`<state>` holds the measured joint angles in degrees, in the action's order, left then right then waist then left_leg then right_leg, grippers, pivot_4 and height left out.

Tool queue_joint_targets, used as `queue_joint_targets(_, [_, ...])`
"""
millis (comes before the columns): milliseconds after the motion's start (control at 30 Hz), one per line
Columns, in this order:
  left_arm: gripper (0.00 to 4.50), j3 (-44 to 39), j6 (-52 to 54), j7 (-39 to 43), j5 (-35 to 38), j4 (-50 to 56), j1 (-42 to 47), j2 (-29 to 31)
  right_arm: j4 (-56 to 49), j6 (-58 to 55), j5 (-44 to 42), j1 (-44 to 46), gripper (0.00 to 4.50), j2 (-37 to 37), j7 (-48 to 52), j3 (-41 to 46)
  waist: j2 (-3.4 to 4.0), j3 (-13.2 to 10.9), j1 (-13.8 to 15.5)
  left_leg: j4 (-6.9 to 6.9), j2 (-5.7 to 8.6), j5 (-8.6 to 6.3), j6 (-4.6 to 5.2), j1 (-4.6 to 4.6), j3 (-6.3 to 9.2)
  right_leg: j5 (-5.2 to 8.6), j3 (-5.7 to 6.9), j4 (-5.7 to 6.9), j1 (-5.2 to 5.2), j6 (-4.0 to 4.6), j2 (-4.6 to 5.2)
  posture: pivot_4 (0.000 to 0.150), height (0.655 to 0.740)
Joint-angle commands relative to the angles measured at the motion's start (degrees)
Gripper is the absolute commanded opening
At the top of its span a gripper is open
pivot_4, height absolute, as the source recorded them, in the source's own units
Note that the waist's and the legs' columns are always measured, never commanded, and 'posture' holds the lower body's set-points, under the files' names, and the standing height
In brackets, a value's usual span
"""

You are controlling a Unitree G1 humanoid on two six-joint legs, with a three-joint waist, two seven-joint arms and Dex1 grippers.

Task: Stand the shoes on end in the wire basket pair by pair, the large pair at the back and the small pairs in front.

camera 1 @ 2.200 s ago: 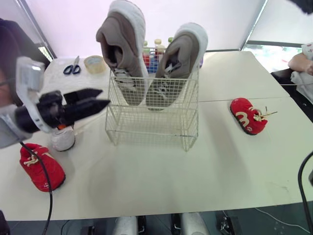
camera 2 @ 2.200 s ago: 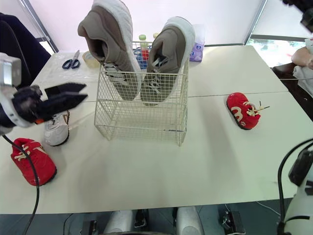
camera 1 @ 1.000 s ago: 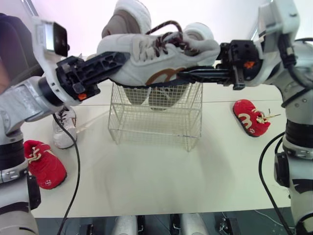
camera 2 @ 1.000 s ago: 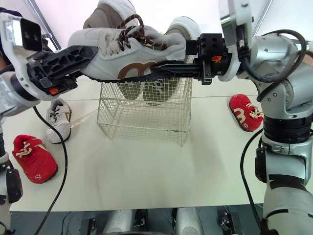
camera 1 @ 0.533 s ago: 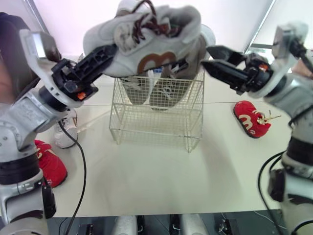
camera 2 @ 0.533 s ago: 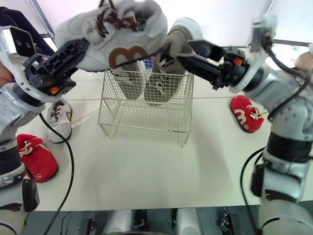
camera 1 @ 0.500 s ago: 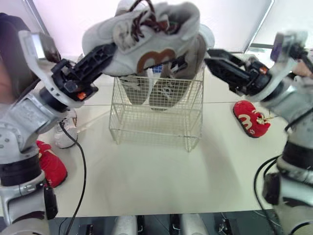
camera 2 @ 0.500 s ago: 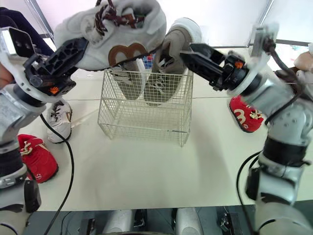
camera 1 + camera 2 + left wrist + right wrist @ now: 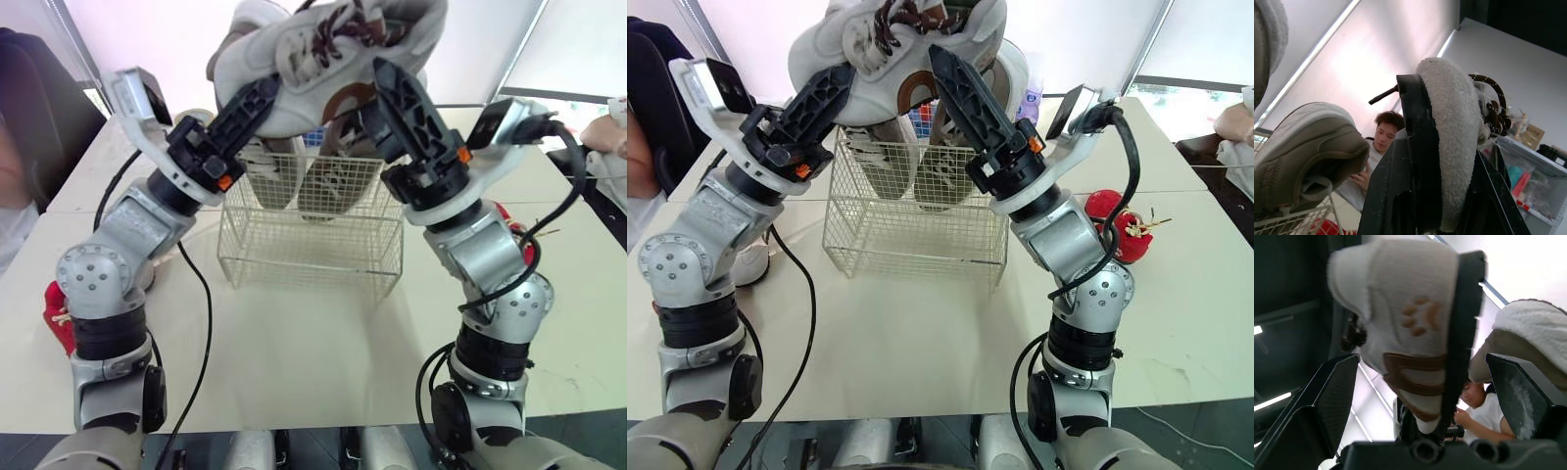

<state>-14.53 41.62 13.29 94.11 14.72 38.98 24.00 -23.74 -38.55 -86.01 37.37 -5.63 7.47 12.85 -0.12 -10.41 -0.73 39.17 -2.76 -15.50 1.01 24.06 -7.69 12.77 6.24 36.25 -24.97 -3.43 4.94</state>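
- A person in white clothing (image 9: 24, 147) sits at the far-left edge of the scene
- The left red shoe (image 9: 54, 304), one of two red ones, lies on the table (image 9: 323, 352) at the left, partly hidden behind the left arm
- A second white shoe (image 9: 751, 264) lies on the table a little right of it, mostly hidden by the same arm
- The left gripper (image 9: 838, 78) is raised above the left side of the basket and is clamped on one end of the laced white shoe (image 9: 323, 49); in the left wrist view its fingers (image 9: 1386, 196) press the sole on one side and the fuzzy upper on the other
- The laced white shoe, white with brown laces, hangs high in the air over the basket, in front of the tops of the large shoes and not inside the wire
- The one wire basket (image 9: 911, 235) stands mid-table; two large shoes stand on end side by side in its far part, the left large grey shoe (image 9: 869, 162) and the right large grey shoe (image 9: 942, 162), both rising well above the rim
- The right gripper (image 9: 950, 69) is raised to the same height with its fingers (image 9: 1322, 401) spread wide; the other end of the laced white shoe sits between them, with a gap on each side
- The right red shoe (image 9: 1127, 240) lies on the table right of the basket, partly behind the right arm
- A second person's arm (image 9: 602, 137) shows at the far-right edge
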Motion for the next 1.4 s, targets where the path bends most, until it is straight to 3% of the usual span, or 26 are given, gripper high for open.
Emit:
queue_joint_targets(33, [0.33,-0.2,-0.2,1.4,-0.7,2.7,-0.3,0.0,-0.6,3.4,2.9,2.1,4.49,0.1,1.4,-0.8,0.0,0.0,-0.1,0.0,-0.01,0.0,0.0,0.0,0.0,0.0,0.0,0.0,0.0,0.0,-0.01,0.15,0.74])
queue_joint_targets(133, [0.33,0.1,-0.7,1.2,-2.8,3.4,-1.4,-0.5,0.3,5.6,5.7,2.9,4.49,0.3,1.8,-1.3,0.0,0.0,-0.1,0.0,-0.02,0.0,0.0,-0.01,0.0,0.0,0.0,0.0,0.0,0.0,-0.01,0.15,0.74])
queue_joint_targets(167, [0.33,0.3,-1.4,0.8,-4.1,3.5,-1.6,-1.0,0.7,6.4,6.8,3.2,4.25,0.5,1.8,-1.6,0.0,0.0,0.0,0.0,-0.02,0.0,0.0,-0.01,0.0,0.0,0.0,0.0,0.0,0.0,0.0,0.15,0.74])
queue_joint_targets(233, [0.33,0.8,-1.9,0.7,-5.9,3.9,-1.9,-1.9,1.0,7.5,8.1,3.5,3.62,1.0,2.0,-2.0,0.0,0.0,0.1,0.0,-0.01,0.0,0.0,0.0,0.0,0.0,0.0,0.0,0.0,0.0,0.01,0.15,0.74])
queue_joint_targets(433, [0.33,0.9,-1.6,1.3,-7.1,4.3,-2.6,-2.9,1.7,8.4,8.3,4.4,0.85,0.9,2.6,-2.1,0.0,0.0,0.0,0.0,-0.01,0.0,0.0,0.02,0.0,0.0,0.0,-0.02,0.0,0.0,0.03,0.15,0.74])
queue_joint_targets(467, [1.37,0.9,-1.1,1.5,-6.7,4.2,-2.7,-2.6,1.8,8.5,8.2,4.7,0.82,0.7,2.5,-2.0,0.0,0.0,0.0,0.0,-0.01,0.0,0.0,0.02,0.0,0.0,0.0,-0.01,0.0,0.0,0.02,0.15,0.74])
queue_joint_targets(500, [1.65,0.8,-0.7,1.6,-6.8,4.1,-2.7,-2.2,2.0,8.6,8.1,5.1,0.82,0.5,2.4,-1.8,0.0,0.0,0.0,0.0,-0.02,0.0,0.0,0.02,0.0,0.0,0.01,-0.01,-0.01,0.0,0.01,0.15,0.74])
queue_joint_targets(633, [3.74,0.4,1.4,0.8,-9.6,4.7,-4.1,2.3,4.0,7.1,7.6,9.0,0.82,-4.6,5.4,0.2,0.01,0.0,-0.1,-0.01,-0.03,-0.01,0.01,0.02,0.01,0.0,0.0,0.0,-0.02,0.0,0.01,0.15,0.74])
queue_joint_targets(833, [3.74,-1.0,9.8,12.2,-15.0,12.1,-11.6,22.5,16.6,-0.7,15.0,16.7,0.82,-31.0,30.2,1.7,0.06,-0.1,0.2,-0.05,-0.01,-0.13,0.23,0.19,-0.05,0.02,0.01,-0.08,-0.19,0.01,0.05,0.15,0.74])
queue_joint_targets(933, [3.74,-2.2,11.2,17.1,-17.3,14.8,-12.8,30.3,24.3,0.2,23.6,20.3,0.82,-39.5,44.0,-2.6,0.06,-0.1,0.1,-0.03,-0.02,-0.28,0.46,0.29,-0.05,0.02,0.05,-0.14,-0.26,0.01,0.06,0.15,0.74])
queue_joint_targets(1100, [3.74,-1.3,11.1,21.8,-23.3,19.1,-15.2,37.2,32.1,5.9,36.8,22.6,0.82,-42.1,57.4,-9.9,0.1,-0.1,-0.3,-0.1,-0.05,-0.28,0.44,0.23,-0.1,0.03,0.02,-0.15,-0.3,0.02,0.04,0.15,0.74])
queue_joint_targets(1400, [3.74,-0.5,11.7,20.4,-24.2,21.1,-17.4,35.8,45.8,17.6,53.1,25.5,0.82,-36.6,68.2,-16.0,0.11,-0.1,0.1,-0.09,-0.04,-0.02,-0.01,0.32,-0.1,0.02,0.01,-0.13,-0.37,0.01,0.07,0.15,0.74])
